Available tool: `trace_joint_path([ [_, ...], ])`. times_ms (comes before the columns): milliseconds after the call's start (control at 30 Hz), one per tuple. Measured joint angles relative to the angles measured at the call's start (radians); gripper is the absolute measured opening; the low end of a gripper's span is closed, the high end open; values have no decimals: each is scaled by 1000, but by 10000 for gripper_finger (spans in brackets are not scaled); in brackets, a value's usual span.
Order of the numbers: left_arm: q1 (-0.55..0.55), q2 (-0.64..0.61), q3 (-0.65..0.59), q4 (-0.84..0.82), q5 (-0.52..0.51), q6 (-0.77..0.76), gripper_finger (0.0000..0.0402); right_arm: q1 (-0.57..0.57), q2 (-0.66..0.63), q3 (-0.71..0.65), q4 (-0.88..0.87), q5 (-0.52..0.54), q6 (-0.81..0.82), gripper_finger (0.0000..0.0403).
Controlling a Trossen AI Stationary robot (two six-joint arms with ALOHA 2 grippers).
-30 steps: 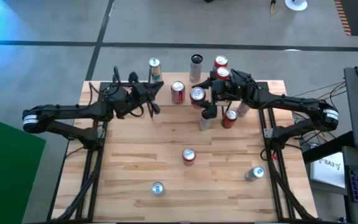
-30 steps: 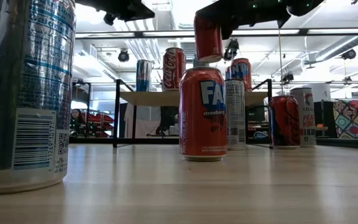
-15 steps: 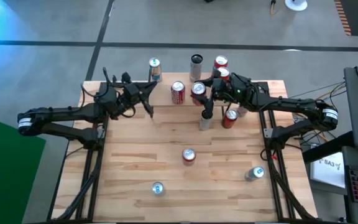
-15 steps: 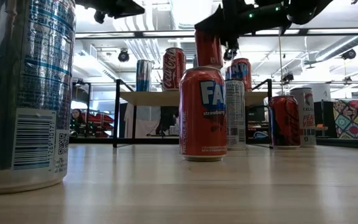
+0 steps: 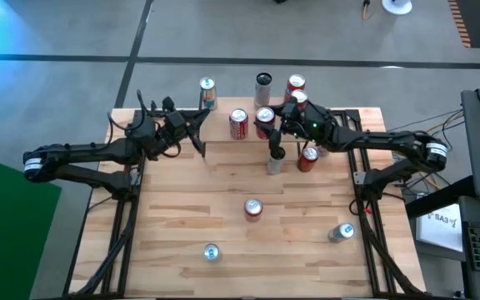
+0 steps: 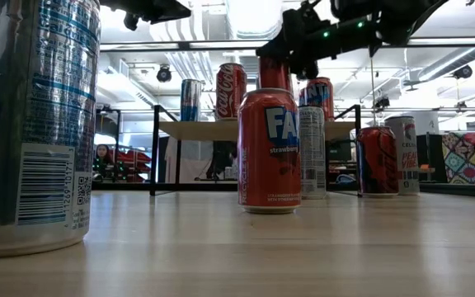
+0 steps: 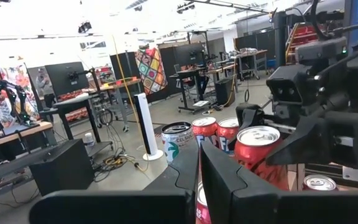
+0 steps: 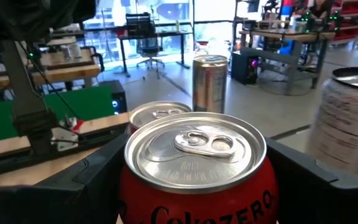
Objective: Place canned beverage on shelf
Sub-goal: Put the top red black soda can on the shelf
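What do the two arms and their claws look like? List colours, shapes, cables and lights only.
Both arms are dark, slim, jointed tubes with a white band near the shoulder end. The left arm has loose black cables looping over its wrist. The right arm shows small green lights near the wrist. The left claw has flat, matte black, angular fingers. The right claw has the same black blocky fingers.

Two dark, near-black arms of slim jointed tubes, each with a white band near its outer end. Loose black cables loop around the left arm at its wrist. The right arm shows small green lights near its blocky black gripper.
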Motion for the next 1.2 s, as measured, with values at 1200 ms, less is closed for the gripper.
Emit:
trace_joint_path([
  [1200, -1, -93, -145, -11, 166, -105, 0, 2, 49, 0, -1, 49, -42, 309],
])
